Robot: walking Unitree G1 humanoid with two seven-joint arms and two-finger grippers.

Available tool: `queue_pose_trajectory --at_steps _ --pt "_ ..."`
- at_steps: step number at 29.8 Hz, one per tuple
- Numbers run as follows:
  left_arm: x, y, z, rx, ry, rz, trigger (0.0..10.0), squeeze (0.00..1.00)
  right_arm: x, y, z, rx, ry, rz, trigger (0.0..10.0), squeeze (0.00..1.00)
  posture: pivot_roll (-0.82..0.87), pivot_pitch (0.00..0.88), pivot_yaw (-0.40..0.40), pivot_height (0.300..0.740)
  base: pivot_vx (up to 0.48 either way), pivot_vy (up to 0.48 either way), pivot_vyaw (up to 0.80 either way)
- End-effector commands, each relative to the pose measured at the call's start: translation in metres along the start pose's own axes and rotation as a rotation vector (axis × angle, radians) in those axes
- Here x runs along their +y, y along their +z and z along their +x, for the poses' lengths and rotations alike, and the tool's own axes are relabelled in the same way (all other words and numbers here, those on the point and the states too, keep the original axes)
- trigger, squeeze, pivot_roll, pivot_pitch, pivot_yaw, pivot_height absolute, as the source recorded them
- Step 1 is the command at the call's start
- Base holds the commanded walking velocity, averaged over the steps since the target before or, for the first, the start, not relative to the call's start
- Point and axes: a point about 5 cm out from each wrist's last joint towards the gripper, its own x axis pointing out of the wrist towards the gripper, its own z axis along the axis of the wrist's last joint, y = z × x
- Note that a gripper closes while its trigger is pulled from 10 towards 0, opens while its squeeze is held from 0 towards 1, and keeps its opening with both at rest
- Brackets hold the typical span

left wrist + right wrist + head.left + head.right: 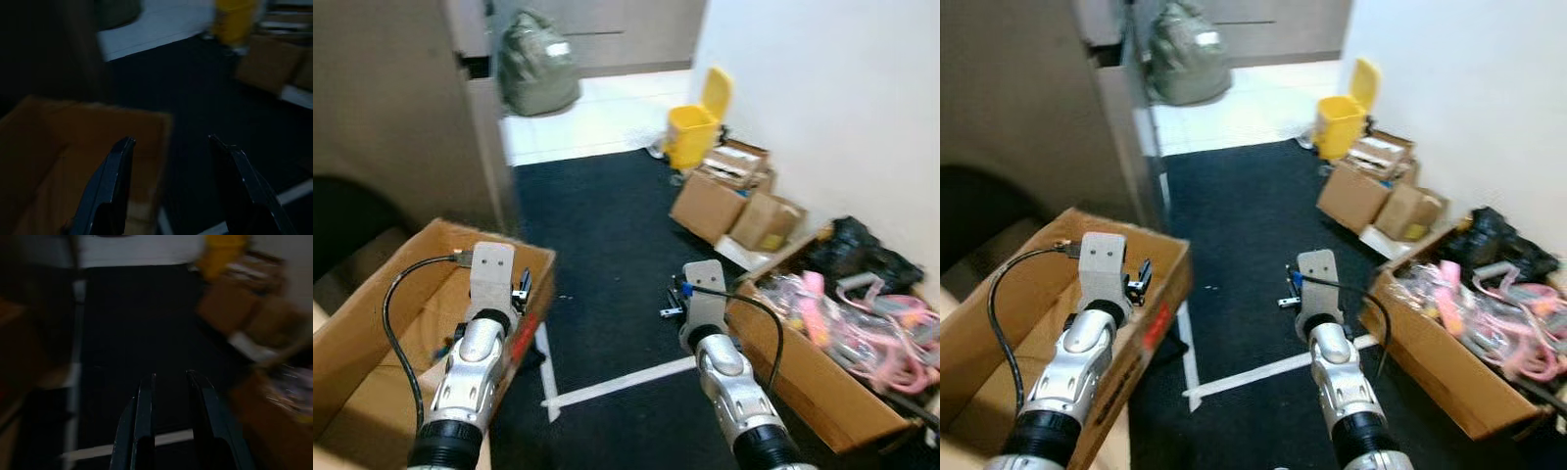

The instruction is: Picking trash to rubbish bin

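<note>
**A:** What fills most of the scene?

**B:** A dark carpeted floor runs from near to far, with white tape lines crossing it near the robot. A white wall stands on the right, and a pale tiled floor begins at the far end.

**A:** What large things sit on it?

**B:** An open cardboard box is near left. Another open box is near right, against the wall, piled with pink and clear plastic items. Further along the wall are smaller cardboard boxes. A grey-green bag rests on the far tiles.

**A:** Where is the rubbish bin?

**B:** The yellow rubbish bin, lid raised, stands at the far right by the wall, just beyond the smaller boxes, well apart from both arms.

**A:** And the arms?

**B:** The left pincer hangs over the near-left box edge, its fingers spread wide and empty. The right pincer is over the dark floor beside the near-right box, its fingers almost pressed together, a narrow gap between, pinching nothing.
</note>
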Motion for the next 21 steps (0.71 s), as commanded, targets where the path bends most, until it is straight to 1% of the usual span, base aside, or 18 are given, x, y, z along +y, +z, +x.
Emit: queue_pose_trajectory --at_steps 1,6,11,14,16,21 --pt "0.002 -0.009 -0.001 0.044 -0.003 0.011 10.0 0.0 0.001 -0.01 -0.004 0.041 -0.008 0.005 10.0 0.0 0.0 0.085 -0.009 0.74 0.0 0.0 -0.8" --pt "0.002 -0.011 -0.002 0.047 -0.008 0.017 10.0 0.0 -0.003 -0.013 -0.004 0.052 -0.042 -0.003 10.0 0.0 0.0 0.081 -0.004 0.74 0.0 0.0 -0.8" --pt "0.006 -0.017 -0.005 0.068 -0.002 0.017 10.0 0.0 -0.011 -0.02 -0.007 0.074 -0.069 -0.024 10.0 0.0 0.0 0.08 -0.006 0.74 0.0 0.0 -0.8" --pt "0.011 -0.023 -0.005 0.092 0.01 0.006 10.0 0.0 -0.019 -0.024 -0.009 0.088 -0.101 -0.017 10.0 0.0 0.0 0.079 -0.006 0.74 0.0 0.0 -0.8" --pt "0.011 -0.026 -0.006 0.105 0.007 0.012 10.0 0.0 -0.023 -0.026 -0.01 0.092 -0.121 -0.011 10.0 0.0 0.0 0.078 -0.001 0.74 0.0 0.0 -0.8" --pt "0.01 -0.029 -0.006 0.117 0.005 0.009 10.0 0.0 -0.026 -0.03 -0.013 0.108 -0.134 -0.008 10.0 0.0 -0.01 0.076 -0.001 0.74 0.0 0.0 -0.8"
